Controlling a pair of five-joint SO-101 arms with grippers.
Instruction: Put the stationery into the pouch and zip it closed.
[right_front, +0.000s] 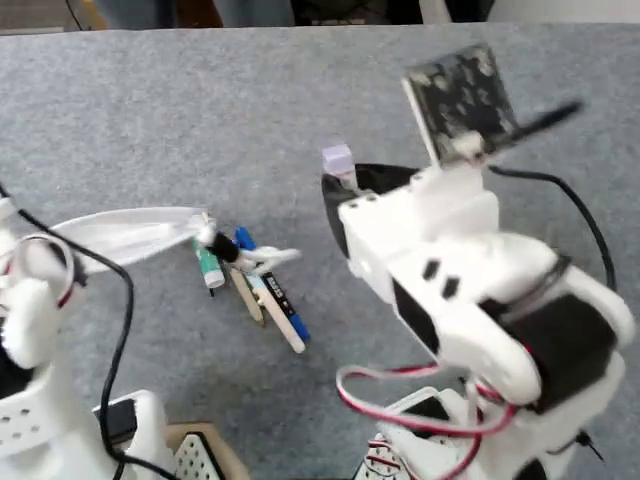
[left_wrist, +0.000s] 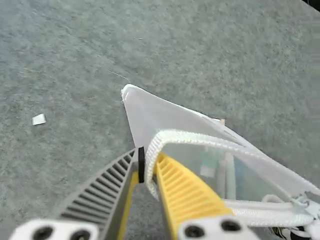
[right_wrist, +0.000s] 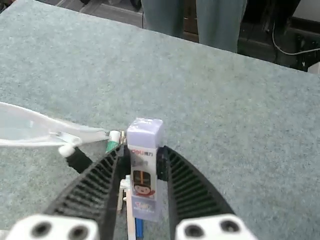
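Observation:
A translucent white pouch (right_front: 130, 232) is held off the grey table by my left gripper (left_wrist: 145, 167), which is shut on the pouch's white woven edge (left_wrist: 200, 140). Several pens (right_front: 268, 292) and a green-capped item (right_front: 209, 266) lie on the table at the pouch's mouth, by its zipper pull (right_front: 222, 248). My right gripper (right_wrist: 144, 162) is shut on a lavender eraser box (right_wrist: 144, 170), held upright above the table to the right of the pens. That eraser box (right_front: 338, 160) sticks up from the right arm's fingers in the high view.
The table (right_front: 200, 120) is covered in grey felt. A small white scrap (left_wrist: 38, 119) lies on it near the pouch. A cardboard box (right_front: 205, 452) sits at the front edge between the two arm bases. A person's legs stand behind the table's far edge.

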